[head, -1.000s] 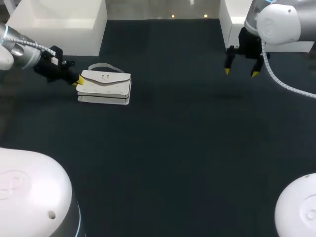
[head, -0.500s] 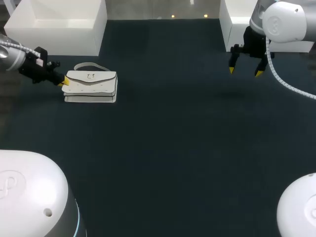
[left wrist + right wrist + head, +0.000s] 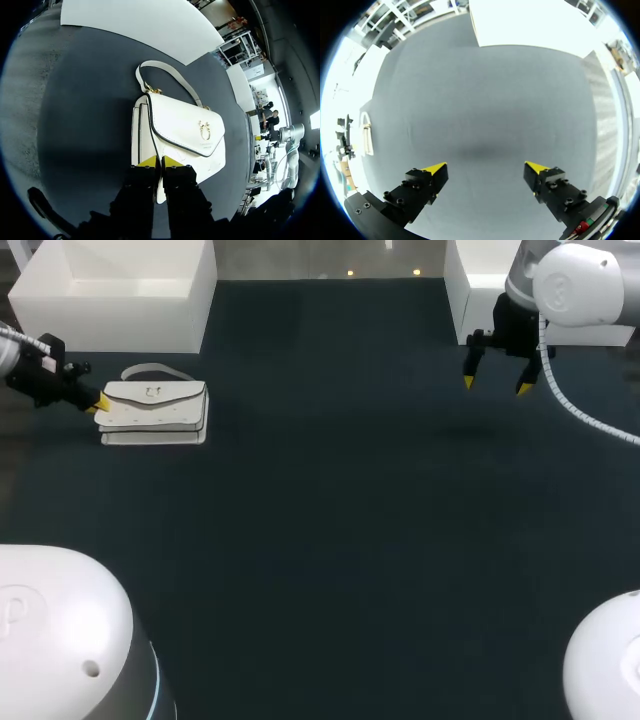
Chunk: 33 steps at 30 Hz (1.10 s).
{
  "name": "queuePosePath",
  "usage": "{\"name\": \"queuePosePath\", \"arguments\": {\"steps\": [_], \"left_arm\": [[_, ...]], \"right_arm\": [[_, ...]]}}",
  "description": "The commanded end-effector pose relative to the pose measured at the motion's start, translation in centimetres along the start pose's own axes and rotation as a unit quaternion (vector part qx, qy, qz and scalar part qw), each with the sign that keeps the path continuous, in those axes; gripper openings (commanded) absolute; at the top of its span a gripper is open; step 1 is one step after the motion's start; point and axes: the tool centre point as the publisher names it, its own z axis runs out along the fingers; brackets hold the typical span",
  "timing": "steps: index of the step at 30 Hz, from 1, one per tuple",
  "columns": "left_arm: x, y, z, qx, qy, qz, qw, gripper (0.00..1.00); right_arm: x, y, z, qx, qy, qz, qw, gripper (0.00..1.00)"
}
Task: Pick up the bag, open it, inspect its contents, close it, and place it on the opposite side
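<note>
A white handbag (image 3: 155, 410) with a gold clasp and a short handle lies flat on the dark table at the far left. My left gripper (image 3: 102, 402) is at its left end, shut on the bag's edge. In the left wrist view the bag (image 3: 180, 130) stretches ahead of the gripper (image 3: 159, 161), whose yellow tips pinch the end of the bag. At the back right my right gripper (image 3: 495, 385) hangs open above the table, holding nothing. From the right wrist the bag (image 3: 366, 132) is a small shape far off beyond the gripper (image 3: 485, 172).
A white box (image 3: 120, 285) stands at the back left, just behind the bag. Another white box (image 3: 480, 280) stands at the back right, behind my right gripper. Dark table surface (image 3: 340, 520) spreads between the two arms.
My left gripper has drawn the bag leftward across the table, toward the left edge. The right gripper shifted slightly at first, then stayed still and open.
</note>
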Motion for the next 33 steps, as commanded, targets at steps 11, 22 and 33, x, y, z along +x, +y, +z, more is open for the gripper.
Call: {"name": "queuePosePath", "arguments": {"steps": [11, 22, 33], "left_arm": [[-4.3, -1.9, -2.8, -0.002, 0.007, -0.005, 1.000, 0.00], [-6.9, -3.4, -4.2, -0.005, 0.011, -0.002, 1.000, 0.00], [-8.2, -4.7, -4.1, -0.006, 0.012, -0.004, 1.000, 0.00]], "right_arm": [[0.0, 0.0, 0.0, 0.001, -0.001, 0.000, 1.000, 1.00], [0.0, 0.0, 0.0, 0.001, -0.001, 0.000, 1.000, 1.00], [0.0, 0.0, 0.0, 0.001, -0.001, 0.000, 1.000, 1.00]]}}
